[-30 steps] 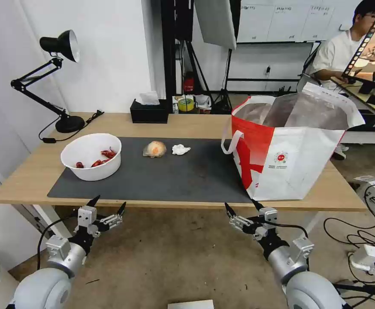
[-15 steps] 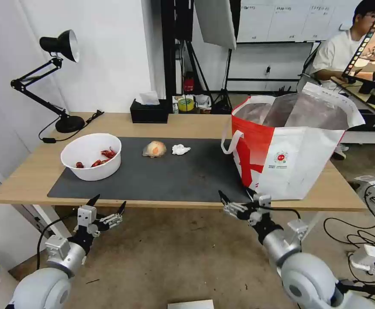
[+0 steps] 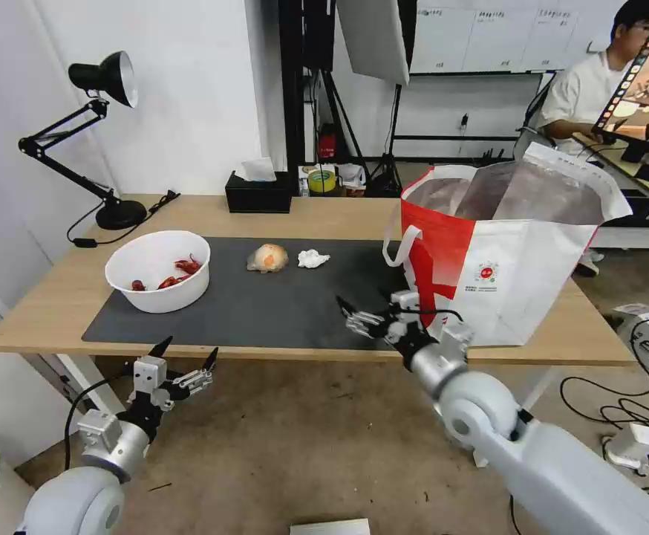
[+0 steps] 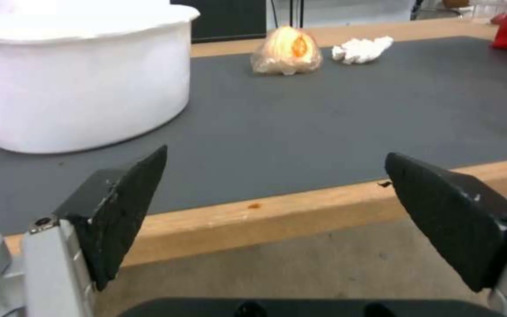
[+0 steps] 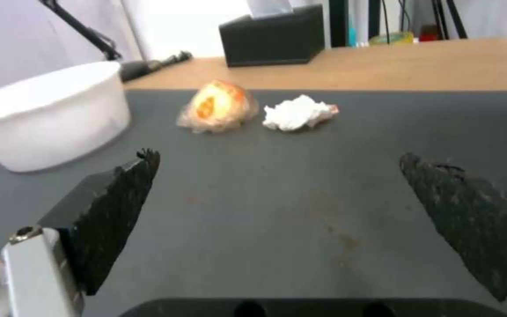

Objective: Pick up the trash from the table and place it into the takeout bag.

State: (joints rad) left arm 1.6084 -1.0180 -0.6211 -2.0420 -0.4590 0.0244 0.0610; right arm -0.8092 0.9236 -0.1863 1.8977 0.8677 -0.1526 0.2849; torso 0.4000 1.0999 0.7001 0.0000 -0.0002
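Head view shows the trash laid out on the dark grey mat (image 3: 280, 305) of the table (image 3: 50, 312): the white round bowl (image 3: 158, 270) with red crayfish shells sits at the mat's left end, the orange-tinted plastic wad (image 3: 267, 258) lies near the mat's far edge toward the middle, and the crumpled white tissue (image 3: 312, 258) rests just beside it on the right, apart from it. At the right end of the table stands the takeout bag (image 3: 503, 282), white and red, its top open onto silver foil lining, one white loop handle hanging on its left face. The right gripper (image 3: 369, 313) hovers over the mat's near right part, just beside the bag's lower left corner, its jaws spread with nothing between them; from the right wrist view the wad (image 5: 216, 106) and the tissue (image 5: 298, 112) lie ahead of it across bare mat. The left gripper (image 3: 186, 357) hangs just in front of the table's front edge, near the bowl's side, jaws likewise spread and empty. A black tissue box (image 3: 259, 195) and a black desk lamp (image 3: 87, 134) stand along the far side
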